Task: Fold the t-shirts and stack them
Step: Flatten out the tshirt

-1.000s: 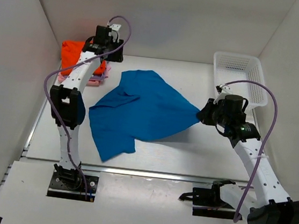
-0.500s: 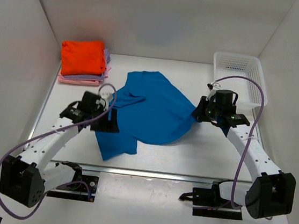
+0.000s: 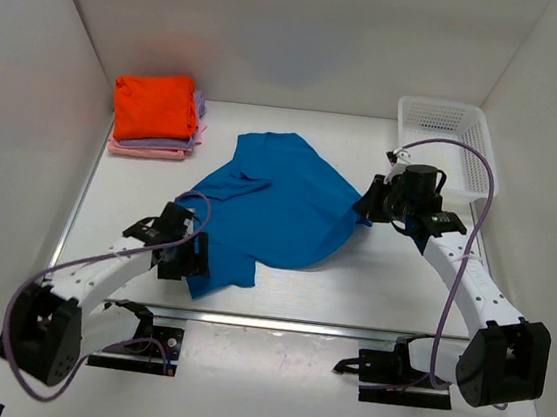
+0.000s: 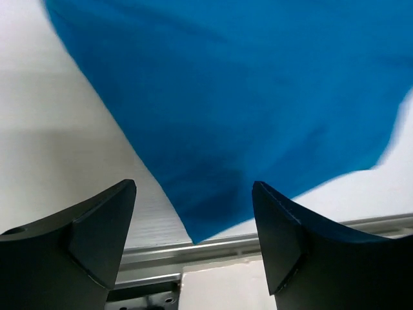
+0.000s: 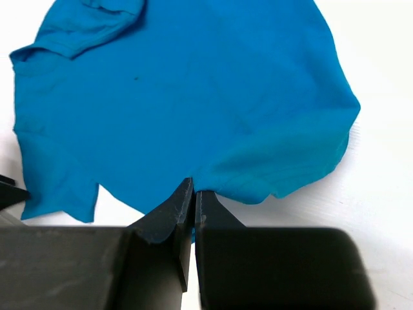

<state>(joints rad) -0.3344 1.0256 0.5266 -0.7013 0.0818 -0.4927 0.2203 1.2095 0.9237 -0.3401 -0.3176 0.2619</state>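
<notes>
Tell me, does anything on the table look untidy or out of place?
The blue t-shirt lies crumpled and skewed in the middle, one sleeve folded over, unlike the folded stack at the back left.

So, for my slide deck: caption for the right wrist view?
Right pincer pinching the edge of the blue t-shirt spread on the white table.

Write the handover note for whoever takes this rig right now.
Left gripper: open over the near corner of the blue t-shirt, gripping nothing.
Right gripper: shut on the blue t-shirt's right edge.
Done: folded stack at the far left corner, orange on top, lavender and pink beneath.
To do: the blue t-shirt lies spread and rumpled mid-table, unfolded; fold it and add it to the stack.
</notes>
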